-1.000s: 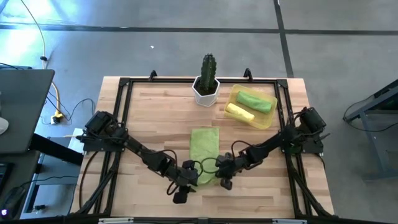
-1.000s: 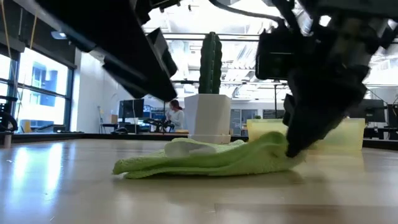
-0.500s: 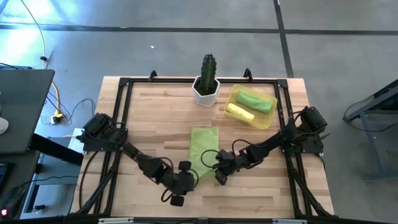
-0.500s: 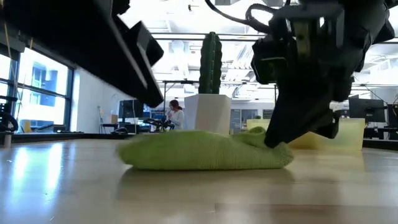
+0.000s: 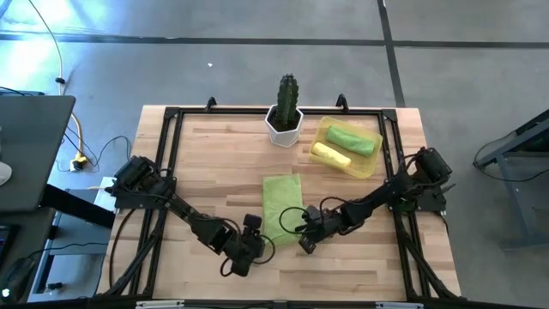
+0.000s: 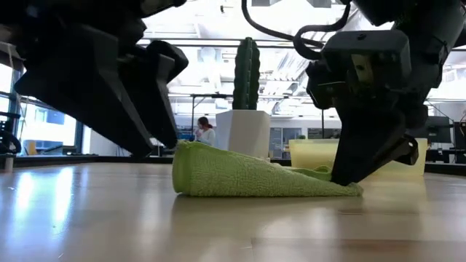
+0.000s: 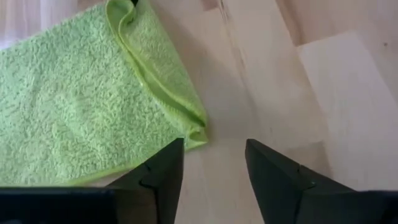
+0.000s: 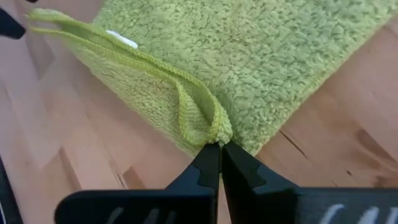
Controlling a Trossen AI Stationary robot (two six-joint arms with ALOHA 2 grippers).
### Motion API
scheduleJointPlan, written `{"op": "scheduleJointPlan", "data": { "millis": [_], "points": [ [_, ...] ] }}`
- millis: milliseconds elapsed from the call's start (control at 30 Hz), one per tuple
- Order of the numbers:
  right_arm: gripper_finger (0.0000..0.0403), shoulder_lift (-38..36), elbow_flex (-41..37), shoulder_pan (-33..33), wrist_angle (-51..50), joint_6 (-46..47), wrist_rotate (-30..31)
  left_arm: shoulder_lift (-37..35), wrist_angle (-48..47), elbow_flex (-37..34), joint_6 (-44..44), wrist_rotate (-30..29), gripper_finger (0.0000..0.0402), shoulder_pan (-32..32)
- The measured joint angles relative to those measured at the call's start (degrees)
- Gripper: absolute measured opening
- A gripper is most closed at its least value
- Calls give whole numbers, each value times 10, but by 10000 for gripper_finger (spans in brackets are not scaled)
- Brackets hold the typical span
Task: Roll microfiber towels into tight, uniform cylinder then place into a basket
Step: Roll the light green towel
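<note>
- High view: folded lime-green towel (image 5: 282, 203) lies flat on the bench, middle toward the front edge, long side running front to back.
- Left gripper (image 5: 254, 243) sits at the towel's front-left corner; fingers spread, holding nothing.
- Right gripper (image 5: 304, 237) sits at the towel's front-right corner, closed tight on the cloth edge.
- Basket (image 5: 371, 162) is near the back-right corner of the bench, just beside the cactus pot (image 5: 284, 126); inside it a rolled green towel (image 5: 352, 140) and a rolled yellow towel (image 5: 330, 155) lie side by side.
- Low view: green towel (image 6: 247, 175) forms a low wedge on the bench, thicker at one end, thin at the other where the right gripper (image 6: 348, 175) pinches it. Left arm hangs just beside the thick end, not touching as far as I can tell. Cactus pot (image 6: 244, 132) and basket (image 6: 408, 156) stand behind; a person far back in the room.
- Left wrist view: left fingers (image 7: 163, 169) apart, nothing between them, towel corner (image 7: 196, 132) just ahead on bare wood.
- Right wrist view: right gripper (image 8: 218, 156) pinched shut on a bunched fold of the towel edge (image 8: 205, 118).
</note>
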Motion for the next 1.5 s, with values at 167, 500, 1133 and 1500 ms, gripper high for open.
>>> {"op": "scheduleJointPlan", "data": {
  "millis": [167,500,1133,1500],
  "points": [
    [0,0,0,0,-2,2,7,0,21,0,31,7,174,2],
    [0,0,0,0,-15,30,37,6,91,0,67,40,153,7],
    [0,0,0,24,-24,50,54,65,113,-1,24,32,96,72],
    [0,0,0,24,-27,45,52,59,105,-1,-15,44,119,92]
  ]
}}
